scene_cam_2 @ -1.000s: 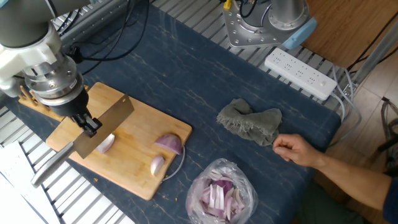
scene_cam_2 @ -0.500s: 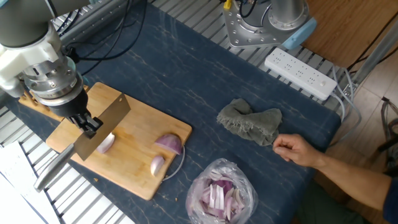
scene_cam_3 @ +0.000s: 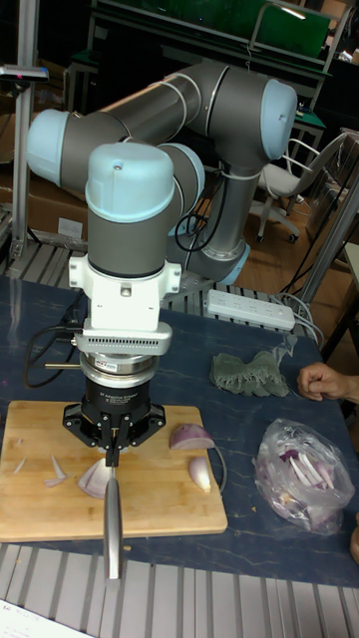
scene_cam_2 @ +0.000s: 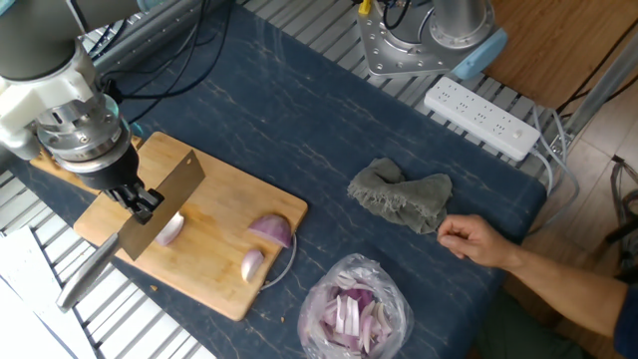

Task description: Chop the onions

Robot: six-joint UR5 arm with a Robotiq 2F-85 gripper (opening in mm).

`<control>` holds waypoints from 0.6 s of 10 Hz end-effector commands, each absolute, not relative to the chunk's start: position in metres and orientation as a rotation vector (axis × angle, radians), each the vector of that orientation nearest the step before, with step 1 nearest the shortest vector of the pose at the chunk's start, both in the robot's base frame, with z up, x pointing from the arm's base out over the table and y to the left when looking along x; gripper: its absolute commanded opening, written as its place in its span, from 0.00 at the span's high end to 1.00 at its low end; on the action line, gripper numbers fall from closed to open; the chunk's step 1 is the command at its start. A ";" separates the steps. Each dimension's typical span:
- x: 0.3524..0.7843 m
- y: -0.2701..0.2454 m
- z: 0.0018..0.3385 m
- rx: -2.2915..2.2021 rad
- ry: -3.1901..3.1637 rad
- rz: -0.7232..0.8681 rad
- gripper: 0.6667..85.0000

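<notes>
Three red onion wedges lie on the wooden cutting board (scene_cam_2: 204, 284): one (scene_cam_2: 171, 230) right under the knife blade, a bigger one (scene_cam_2: 271, 231) and a small one (scene_cam_2: 252, 265) near the board's right edge. In the tall fixed view they show as the left wedge (scene_cam_3: 96, 479), the large wedge (scene_cam_3: 189, 437) and the small wedge (scene_cam_3: 201, 475), with thin slivers (scene_cam_3: 54, 472) at the board's left. My gripper (scene_cam_2: 141, 200) (scene_cam_3: 113, 440) is shut on a cleaver (scene_cam_2: 169, 187), its blade over the left wedge. Its handle (scene_cam_3: 113, 523) sticks out past the board's front edge.
A clear plastic bag (scene_cam_2: 355, 309) of onion slices lies right of the board. A grey-green cloth (scene_cam_2: 402, 197) sits mid-table, with a person's hand (scene_cam_2: 480, 241) just beside it. A white power strip (scene_cam_2: 481, 119) and the arm's base (scene_cam_2: 404, 40) are at the back.
My gripper and the cleaver have shifted slightly to the left over the board. The onion wedges, bag, cloth and hand have stayed put.
</notes>
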State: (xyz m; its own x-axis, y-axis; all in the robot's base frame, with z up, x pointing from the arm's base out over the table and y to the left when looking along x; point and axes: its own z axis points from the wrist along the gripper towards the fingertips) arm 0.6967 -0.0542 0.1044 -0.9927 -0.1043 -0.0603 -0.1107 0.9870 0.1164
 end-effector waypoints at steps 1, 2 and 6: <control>0.700 -0.054 0.105 -0.147 3.071 0.214 1.00; 0.700 -0.054 0.104 -0.147 3.071 0.214 1.00; 0.701 -0.052 0.102 -0.147 3.070 0.224 1.00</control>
